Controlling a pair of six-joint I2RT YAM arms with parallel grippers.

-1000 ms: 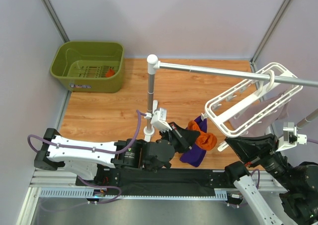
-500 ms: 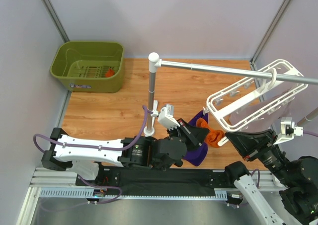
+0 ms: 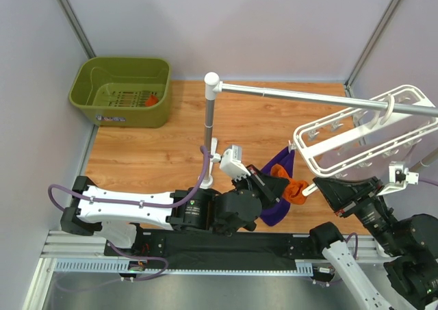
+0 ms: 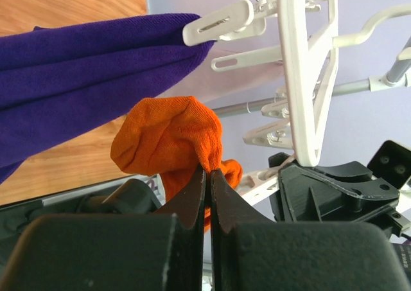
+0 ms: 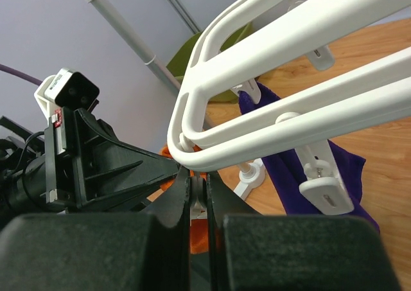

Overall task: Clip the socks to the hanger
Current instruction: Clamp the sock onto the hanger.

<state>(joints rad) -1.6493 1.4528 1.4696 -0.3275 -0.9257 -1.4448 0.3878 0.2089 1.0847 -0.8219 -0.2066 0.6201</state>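
The table (image 3: 150, 152) carries a post with a silver rail (image 3: 294, 95), and the hanger (image 5: 308, 121) hooks over that rail at the right, tilted so its near corner dips toward the 2 arms. A purple cloth (image 4: 83, 66) already hangs from 1 corner clip.

The left gripper (image 4: 210, 178) is clamped on 1 orange sock (image 4: 170, 133), held up in the air just below the hanger's near corner and beside the purple cloth. Most of the sock bunches above the fingertips. The right gripper (image 5: 198, 178) sits under the same corner with its fingers pressed together, and the sliver of white between them looks like a clip (image 5: 198, 201), though the view is too tight to be sure.

The step in hand seems to be feeding the sock into that clip. To do it well, the right arm should squeeze steadily so the clip mouth gapes, while the left arm brings 1 thin edge of the sock deep into the mouth, not the whole bunch. The hanger swings freely, so slow moves suit. Let the clip close first, then free the sock.
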